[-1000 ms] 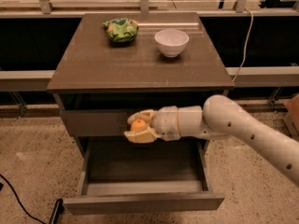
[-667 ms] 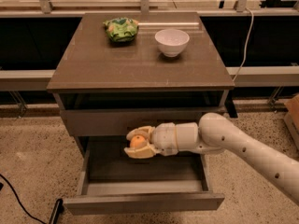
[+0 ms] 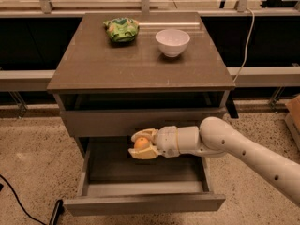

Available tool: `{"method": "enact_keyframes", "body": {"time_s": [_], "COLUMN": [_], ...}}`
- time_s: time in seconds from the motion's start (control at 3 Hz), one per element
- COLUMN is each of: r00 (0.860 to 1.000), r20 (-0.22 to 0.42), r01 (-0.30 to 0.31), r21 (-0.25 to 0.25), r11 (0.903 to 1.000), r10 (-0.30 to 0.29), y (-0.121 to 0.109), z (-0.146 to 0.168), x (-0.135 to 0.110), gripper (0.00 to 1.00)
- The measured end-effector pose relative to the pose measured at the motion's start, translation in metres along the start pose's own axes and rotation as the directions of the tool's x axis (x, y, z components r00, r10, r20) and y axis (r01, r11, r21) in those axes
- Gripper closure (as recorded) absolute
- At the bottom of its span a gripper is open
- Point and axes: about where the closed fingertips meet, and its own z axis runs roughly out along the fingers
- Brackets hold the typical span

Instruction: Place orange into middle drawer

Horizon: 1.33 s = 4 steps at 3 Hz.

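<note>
The orange (image 3: 140,144) is small and round, held between the pale fingers of my gripper (image 3: 142,145). The gripper reaches in from the right on a white arm (image 3: 234,146) and hangs over the back middle of the open middle drawer (image 3: 140,203). The drawer is pulled out toward the camera, showing its flat dark floor (image 3: 140,172) and low side walls. The orange is above the floor, not resting on it.
On the cabinet top (image 3: 140,64) sit a green patterned snack bag (image 3: 121,29) at the back left and a white bowl (image 3: 172,41) at the back right. A black cable (image 3: 18,200) lies on the speckled floor at the left. A cardboard box edge (image 3: 294,111) shows at the right.
The gripper with the orange has moved down from the drawer front above into the open drawer's space, staying shut on the fruit.
</note>
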Motion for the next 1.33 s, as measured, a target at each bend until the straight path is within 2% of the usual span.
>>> {"method": "enact_keyframes", "body": {"time_s": [0.33, 0.67, 1.0, 1.33], "r00": [0.997, 0.993, 0.995, 0.998], "r20": [-0.059, -0.084, -0.082, -0.028], "r01": [0.055, 0.093, 0.072, -0.059], "r21": [0.158, 0.214, 0.198, 0.085], "r11": [0.9859, 0.9725, 0.9775, 0.9946], "r10": [-0.046, -0.077, -0.057, 0.062], "y": [-0.027, -0.041, -0.059, -0.073], "z": [-0.003, -0.003, 0.004, 0.022], "x": [0.082, 0.132, 0.162, 0.194], "gripper": [1.0, 1.0, 1.0, 1.0]}}
